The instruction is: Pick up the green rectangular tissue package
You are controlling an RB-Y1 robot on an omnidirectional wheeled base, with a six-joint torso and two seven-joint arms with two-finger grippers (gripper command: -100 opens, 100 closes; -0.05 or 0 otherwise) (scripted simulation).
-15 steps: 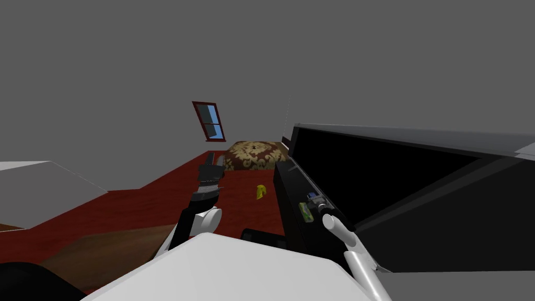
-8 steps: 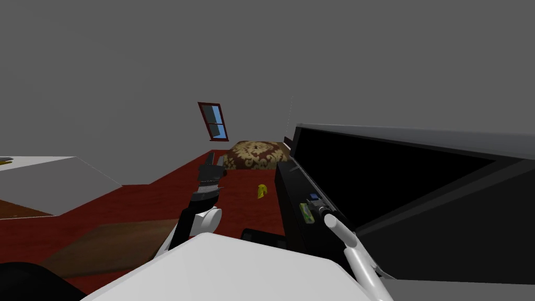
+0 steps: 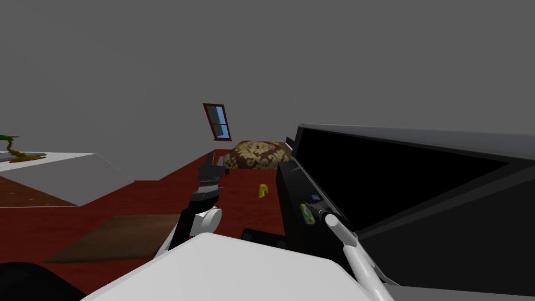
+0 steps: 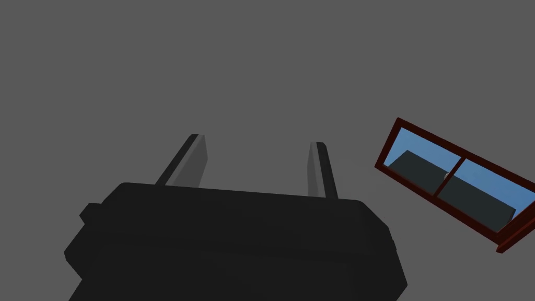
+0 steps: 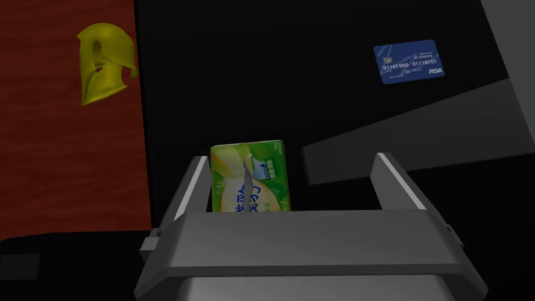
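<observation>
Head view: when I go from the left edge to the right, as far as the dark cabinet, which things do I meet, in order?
Green-and-yellow object → brown rug → left gripper → yellow helmet → green tissue package.

Right arm [image 3: 342, 235] at the black cabinet [image 3: 287, 198], right of centre.
The green tissue package [image 3: 306, 213] lay on the cabinet's top at the arm's tip, a blue card [image 3: 315, 197] just above it in frame. Left of centre, the left gripper [image 3: 210, 170] hung over red floor [image 3: 156, 201], with a yellow helmet [image 3: 262, 191] between gripper and cabinet.
</observation>
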